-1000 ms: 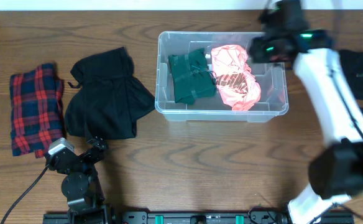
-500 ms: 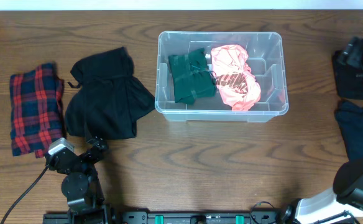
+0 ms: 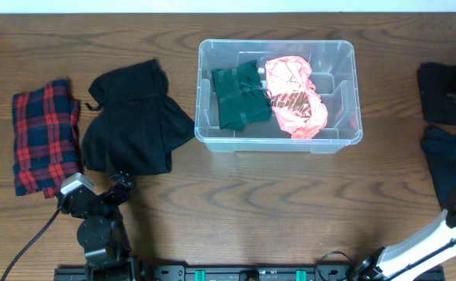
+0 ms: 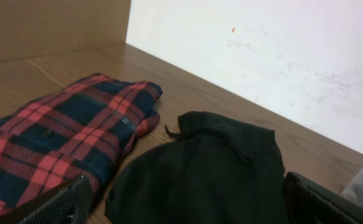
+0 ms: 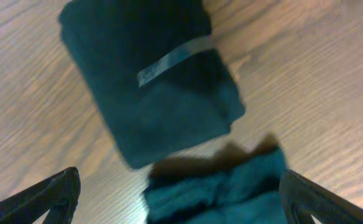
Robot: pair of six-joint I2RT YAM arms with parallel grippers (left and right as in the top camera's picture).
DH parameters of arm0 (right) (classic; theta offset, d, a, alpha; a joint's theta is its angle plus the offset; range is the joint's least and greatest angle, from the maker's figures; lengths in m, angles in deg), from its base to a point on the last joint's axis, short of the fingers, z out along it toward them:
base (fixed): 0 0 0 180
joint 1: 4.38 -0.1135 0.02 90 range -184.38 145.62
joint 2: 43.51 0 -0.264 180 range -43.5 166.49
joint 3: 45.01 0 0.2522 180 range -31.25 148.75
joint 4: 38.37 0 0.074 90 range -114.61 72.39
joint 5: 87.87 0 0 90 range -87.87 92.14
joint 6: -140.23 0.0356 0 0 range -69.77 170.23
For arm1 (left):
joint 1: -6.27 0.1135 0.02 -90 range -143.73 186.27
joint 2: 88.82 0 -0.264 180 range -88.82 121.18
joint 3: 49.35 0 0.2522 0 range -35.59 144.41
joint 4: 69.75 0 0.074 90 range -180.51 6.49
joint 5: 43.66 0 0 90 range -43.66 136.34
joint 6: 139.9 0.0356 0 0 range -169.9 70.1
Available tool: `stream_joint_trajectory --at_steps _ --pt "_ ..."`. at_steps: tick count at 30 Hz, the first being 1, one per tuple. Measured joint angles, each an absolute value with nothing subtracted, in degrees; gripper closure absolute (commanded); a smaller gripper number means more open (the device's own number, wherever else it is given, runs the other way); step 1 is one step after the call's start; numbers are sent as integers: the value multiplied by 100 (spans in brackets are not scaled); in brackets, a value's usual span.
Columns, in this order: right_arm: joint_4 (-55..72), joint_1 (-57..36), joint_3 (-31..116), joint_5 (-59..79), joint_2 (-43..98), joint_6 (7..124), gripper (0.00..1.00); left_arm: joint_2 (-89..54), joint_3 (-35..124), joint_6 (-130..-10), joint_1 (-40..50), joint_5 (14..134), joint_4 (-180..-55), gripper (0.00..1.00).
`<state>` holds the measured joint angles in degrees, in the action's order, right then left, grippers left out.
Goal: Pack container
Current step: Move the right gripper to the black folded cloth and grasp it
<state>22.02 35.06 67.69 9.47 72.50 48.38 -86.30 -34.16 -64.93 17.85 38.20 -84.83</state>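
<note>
Right end effector [image 5: 178,186]: jaws apart, empty; moved from clear rectangular plastic container [image 3: 279,143] to dark folded garment [image 5: 150,81], judged next for packing.

The tub [image 3: 278,145] stands mid-table, holding a left garment [image 3: 240,98] that touches a right garment [image 3: 297,101]. On my left a bundle [image 3: 134,125] lies near the tub with a shirt [image 3: 47,136] just beside it, farther out, and my left gripper [image 4: 184,202] sits before them. On my right, well apart from the tub, my right gripper [image 5: 184,199] hangs above a rear cloth [image 3: 443,95] and a front cloth [image 3: 450,160].
</note>
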Motion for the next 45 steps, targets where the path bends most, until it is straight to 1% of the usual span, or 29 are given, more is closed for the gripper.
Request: stream_joint_trajectory --at_steps 5,14,24,28,29,31,32,33,35,36,40,45 --pt "1723 3738 6767 1139 7414 4547 1 -8630 -3416 -6493 1785 3820 -8483 2" --pt "851 3786 6764 1576 7731 4066 1 -8630 -3416 -6493 1785 3820 -8483 2" --pt "598 3786 6762 1941 8741 3920 1 -8630 -3416 -6493 1785 3820 -8483 2" --pt "552 3808 6764 2269 8841 3909 1 -8630 -3416 -6493 1785 3820 -8483 2" --pt "554 3815 6764 2300 8846 3909 3 -8630 -3416 -6493 1785 3820 -8483 2" --pt "552 3821 6764 2383 8867 3883 21 -8630 -3416 -6493 1785 3818 -8483 2" --pt "561 3821 6764 2457 8876 3891 34 -8630 -3416 -6493 1785 3818 -8483 2" --pt "565 3821 6767 2507 8881 3894 42 -8630 -3416 -6493 1785 3818 -8481 2" --pt "569 3819 6769 2610 8881 3931 54 -8630 -3416 -6493 1785 3818 -8483 2" --pt "563 3819 6777 2656 8881 3964 57 -8630 -3416 -6493 1785 3818 -8483 2" --pt "556 3867 6806 2792 8881 4182 77 -8630 -3416 -6493 1785 3820 -8483 2" --pt "714 3871 6865 2975 8872 4490 92 -8630 -3416 -6493 1785 3818 -8483 2"
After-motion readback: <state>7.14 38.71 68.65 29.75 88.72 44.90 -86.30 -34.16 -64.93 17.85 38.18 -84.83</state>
